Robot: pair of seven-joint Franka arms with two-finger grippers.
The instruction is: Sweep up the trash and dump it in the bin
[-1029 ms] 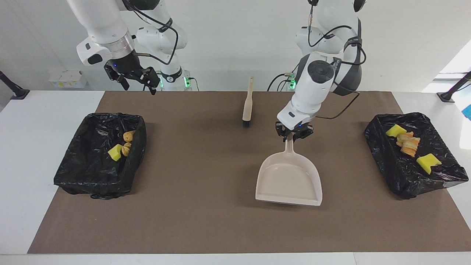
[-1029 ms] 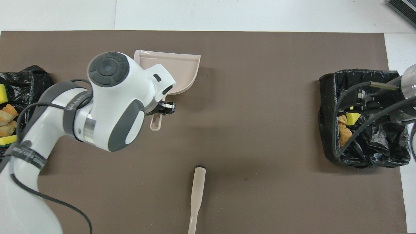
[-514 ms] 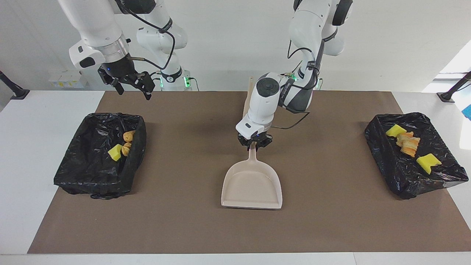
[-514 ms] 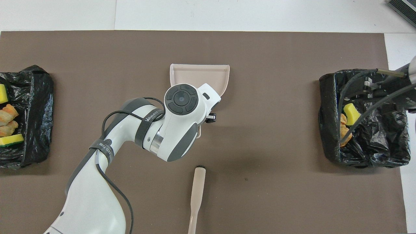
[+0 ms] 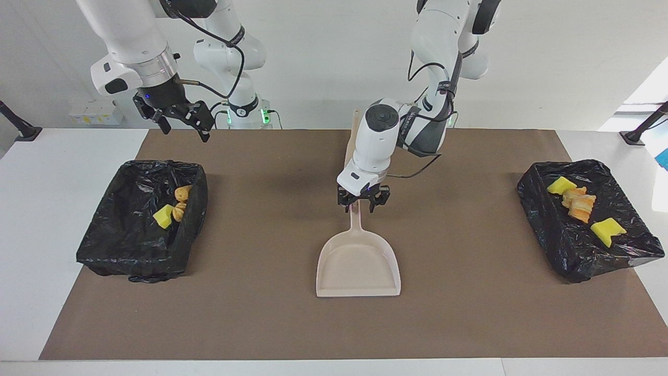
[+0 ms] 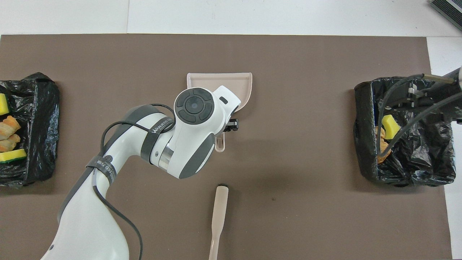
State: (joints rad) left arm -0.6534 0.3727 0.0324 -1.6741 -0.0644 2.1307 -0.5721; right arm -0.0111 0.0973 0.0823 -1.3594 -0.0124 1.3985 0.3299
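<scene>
Presently we find the left gripper [image 5: 363,201] just over the handle of the dustpan [image 5: 358,261], jaws spread wide and holding nothing. All trash lies well away from the dustpan, in two black-lined bins: trash [image 5: 579,206] toward the left arm's end, trash [image 5: 173,208] toward the right arm's. We note the right gripper [image 5: 180,119] raised nearer that second bin [image 5: 130,250], jaws open, empty.

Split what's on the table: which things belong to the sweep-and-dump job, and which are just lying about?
Job:
- yellow sponge chunks and brown bread-like scraps, already in the bins
- two black bag-lined bins
- beige plastic dustpan, empty, flat on the mat
- beige long-handled brush, nearer the robots than the dustpan
- left gripper, over the dustpan handle

Lying about:
- brown table mat
- right gripper, waiting, open
</scene>
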